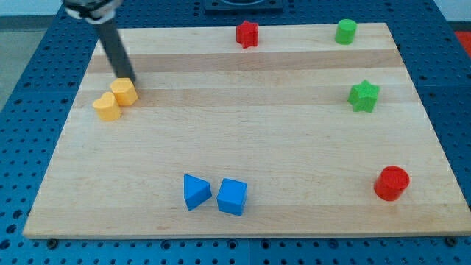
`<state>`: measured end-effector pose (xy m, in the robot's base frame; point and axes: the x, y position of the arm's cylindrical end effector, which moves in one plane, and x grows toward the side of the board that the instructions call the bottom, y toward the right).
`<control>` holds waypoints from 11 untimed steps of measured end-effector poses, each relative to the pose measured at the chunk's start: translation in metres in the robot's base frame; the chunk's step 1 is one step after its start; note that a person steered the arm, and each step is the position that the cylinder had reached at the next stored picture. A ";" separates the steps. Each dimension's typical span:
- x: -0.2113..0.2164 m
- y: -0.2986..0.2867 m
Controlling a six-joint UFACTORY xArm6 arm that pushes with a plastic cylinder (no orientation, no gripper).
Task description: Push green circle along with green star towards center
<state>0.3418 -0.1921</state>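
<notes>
Two light, rigid, easy-sliding targets, green circle (pixel 346 31) and green star (pixel 363 96), are sitting upper right, needing right-edge contact; my tip (pixel 126 78), fingerless, grasping nothing, is touching the yellow blocks (pixel 116 99) upper left.

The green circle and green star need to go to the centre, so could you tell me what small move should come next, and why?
Probably carry my tip toward the view's top right, beyond the green circle. It now sits by the yellow blocks at the left, far from the green star.

Likely a robotics lab: wooden board (pixel 243 140) on blue perforated bench (pixel 29 88), coloured test blocks.
</notes>
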 end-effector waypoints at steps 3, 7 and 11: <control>-0.007 0.190; -0.105 0.277; -0.150 0.388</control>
